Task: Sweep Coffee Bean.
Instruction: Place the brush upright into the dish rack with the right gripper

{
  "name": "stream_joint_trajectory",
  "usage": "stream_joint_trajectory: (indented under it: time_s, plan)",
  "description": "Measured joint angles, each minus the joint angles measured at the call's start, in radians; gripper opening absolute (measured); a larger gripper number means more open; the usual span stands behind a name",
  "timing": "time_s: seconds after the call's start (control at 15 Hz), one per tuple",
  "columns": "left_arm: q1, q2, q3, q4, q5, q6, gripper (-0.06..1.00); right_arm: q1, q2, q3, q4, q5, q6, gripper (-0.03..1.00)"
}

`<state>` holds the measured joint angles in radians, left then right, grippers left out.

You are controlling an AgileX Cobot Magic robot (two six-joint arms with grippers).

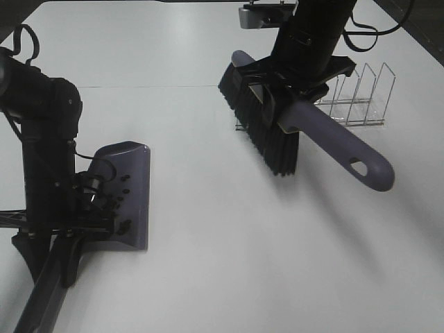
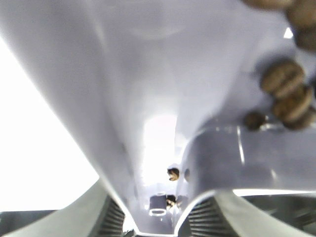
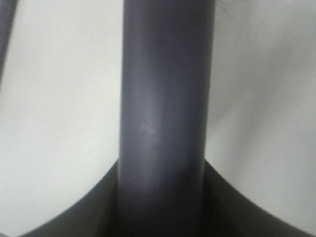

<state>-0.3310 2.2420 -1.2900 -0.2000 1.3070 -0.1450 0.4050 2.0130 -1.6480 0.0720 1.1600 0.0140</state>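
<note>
Several coffee beans lie as dark specks on the purple dustpan, which rests on the white table at the left. My left gripper is shut on the dustpan's handle. In the left wrist view the dustpan fills the frame, with brown coffee beans close up on it. My right gripper is shut on the purple brush handle. The brush's black bristles point down, well right of the dustpan. The right wrist view shows only the brush handle between dark fingers.
A clear wire rack stands on the table at the back right, just behind the brush. A thin seam crosses the tabletop. The dustpan's long handle runs to the front left corner.
</note>
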Motion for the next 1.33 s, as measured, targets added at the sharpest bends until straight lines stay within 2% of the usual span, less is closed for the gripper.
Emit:
stream_joint_trajectory:
  time_s: [0.2, 0.4, 0.6, 0.87, 1.0, 1.2, 1.33]
  plan:
    - [0.000, 0.009, -0.061, -0.026, -0.001, -0.002, 0.32, 0.000, 0.000, 0.000, -0.113, 0.060, 0.020, 0.34]
    - [0.013, 0.013, -0.098, -0.035, -0.011, -0.014, 0.31, -0.005, 0.000, 0.000, -0.127, 0.060, 0.026, 0.34]
    - [0.077, 0.011, -0.109, -0.041, -0.039, -0.014, 0.31, -0.126, -0.007, 0.056, -0.072, 0.059, 0.026, 0.34]
    - [0.082, 0.010, -0.122, 0.017, -0.045, -0.003, 0.31, -0.268, -0.007, 0.179, -0.067, 0.060, 0.034, 0.34]
    - [0.084, 0.011, -0.149, 0.043, -0.068, -0.001, 0.31, -0.298, -0.007, 0.183, -0.072, 0.019, 0.048, 0.34]
    - [0.084, 0.015, -0.203, 0.062, -0.181, 0.005, 0.31, -0.301, -0.007, 0.185, -0.064, -0.055, 0.063, 0.34]
    - [0.084, 0.038, -0.247, 0.071, -0.186, 0.001, 0.31, -0.301, -0.007, 0.185, -0.072, -0.089, 0.069, 0.34]
